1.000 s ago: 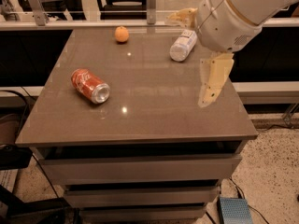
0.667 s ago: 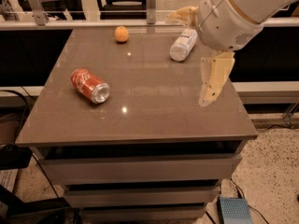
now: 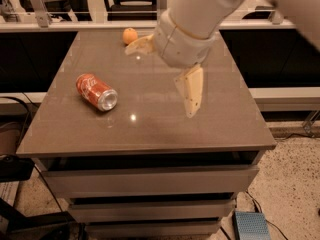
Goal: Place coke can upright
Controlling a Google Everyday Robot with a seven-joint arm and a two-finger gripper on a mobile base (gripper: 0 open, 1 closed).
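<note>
The coke can [image 3: 96,91], red with white script, lies on its side on the left part of the brown table [image 3: 150,129], with its silver end facing front right. My gripper [image 3: 160,83] hangs over the middle of the table, to the right of the can and clear of it. Its two cream fingers are spread wide and hold nothing: one finger [image 3: 192,90] points down toward the front and the other finger [image 3: 139,44] points left toward the back.
A small orange fruit [image 3: 130,35] sits at the back of the table, just left of the rear finger. My arm covers the back right of the table. Chairs and a rail stand behind it. A blue box [image 3: 252,226] lies on the floor at the front right.
My arm and gripper have moved left, from over the table's right side to over its middle, and now cover the bottle at the back. The can and the orange have not moved.
</note>
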